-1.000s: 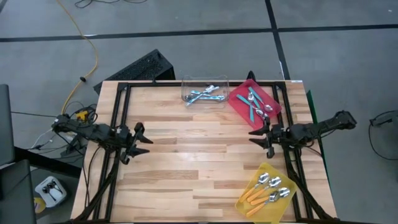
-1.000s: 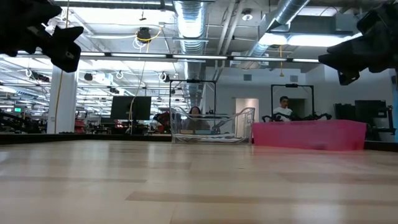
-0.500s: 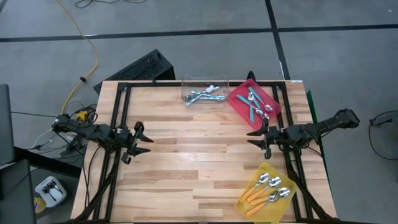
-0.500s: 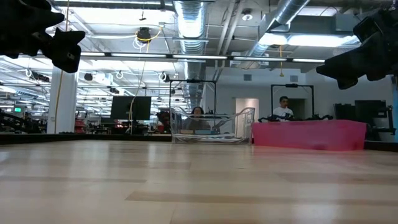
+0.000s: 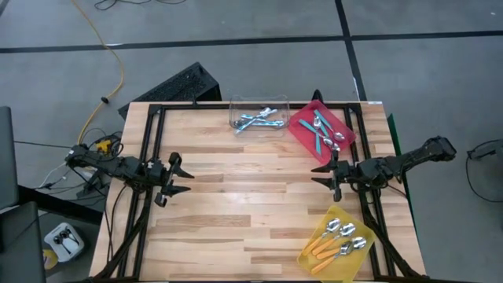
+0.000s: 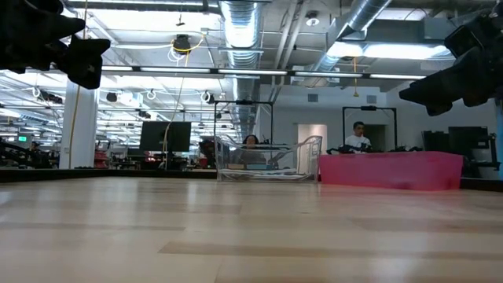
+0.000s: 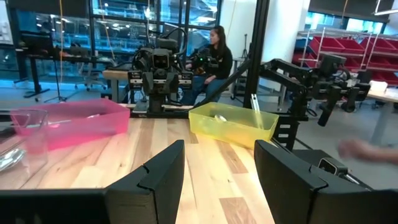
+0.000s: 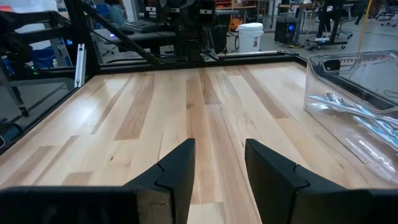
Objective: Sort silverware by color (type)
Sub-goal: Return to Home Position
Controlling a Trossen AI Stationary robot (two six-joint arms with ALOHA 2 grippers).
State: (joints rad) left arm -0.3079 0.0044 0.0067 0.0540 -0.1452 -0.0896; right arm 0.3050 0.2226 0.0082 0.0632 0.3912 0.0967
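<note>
You are looking down on a pale wooden table (image 5: 236, 212) with one dark arm at each side. Your left gripper (image 5: 183, 176) hangs over the table's left side, about midway between the near and far edges, and points right toward the middle. Its fingers stand apart with a plain gap between them and hold nothing. Your right gripper (image 5: 316, 174) hangs over the right side and points left, just on the near side of the red tray's near corner. Its fingers are parted too, and empty. From table height, both grippers show high up, well above the wood.

All the spoons you can see lie in trays. The light blue spoons (image 5: 255, 119) lie in a loose heap in the clear tray (image 5: 233, 106), which stands at the far edge near the middle. The teal spoons (image 5: 321, 132) lie in the red tray (image 5: 346, 128), just right of the clear tray and turned at an angle to the table's edge. The orange spoons (image 5: 334, 240) lie side by side in the yellow tray (image 5: 336, 213) at the near right corner. Their shiny bowls point far and right, and their handles point near and left. That tray stands well apart from the other two.

Beyond the table, in the left wrist view, a person (image 7: 217, 57) sits at a workbench.
</note>
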